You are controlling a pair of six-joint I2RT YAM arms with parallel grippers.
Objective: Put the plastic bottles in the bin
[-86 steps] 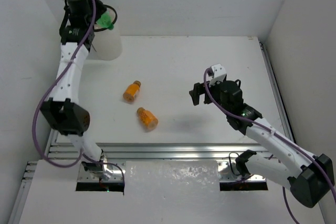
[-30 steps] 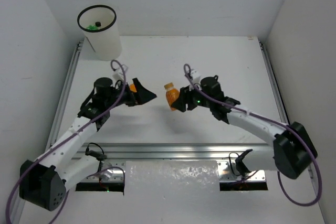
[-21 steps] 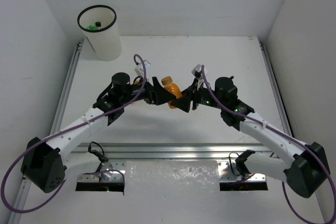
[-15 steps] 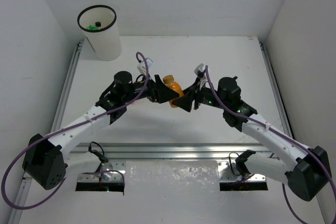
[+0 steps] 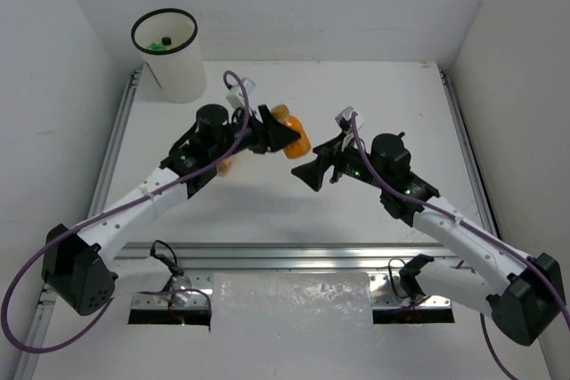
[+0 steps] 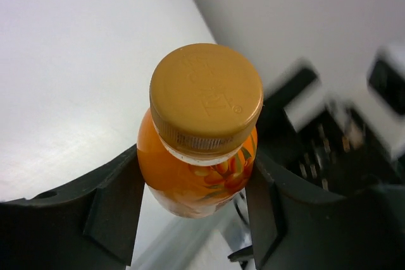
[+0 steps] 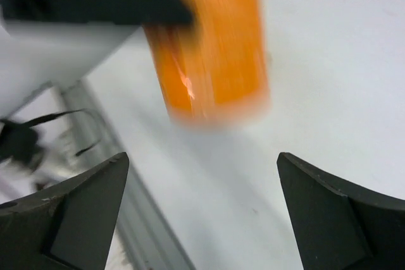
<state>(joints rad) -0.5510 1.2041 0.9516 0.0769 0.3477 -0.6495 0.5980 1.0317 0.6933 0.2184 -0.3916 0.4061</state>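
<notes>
My left gripper [image 5: 283,135] is shut on an orange plastic bottle [image 5: 292,130] and holds it above the table's middle. In the left wrist view the fingers [image 6: 112,205] clamp the bottle's body [image 6: 196,167] below its golden-tan cap [image 6: 205,96]. My right gripper [image 5: 312,172] stands open just right of it, with nothing between its fingers. In the right wrist view the bottle [image 7: 212,49] hangs blurred beyond that gripper [image 7: 199,175]. A second orange bottle [image 5: 223,165] peeks out from under the left arm. The white bin [image 5: 171,64] stands at the back left, with a green bottle [image 5: 163,42] inside.
Metal rails [image 5: 285,255] run along the table's near edge and its left and right sides. White walls close in on three sides. The two arms reach toward each other over the middle of the table.
The bottle has passed from right gripper to left. The left jaws closed on it and carried it up and back; the right jaws opened and drew away.
</notes>
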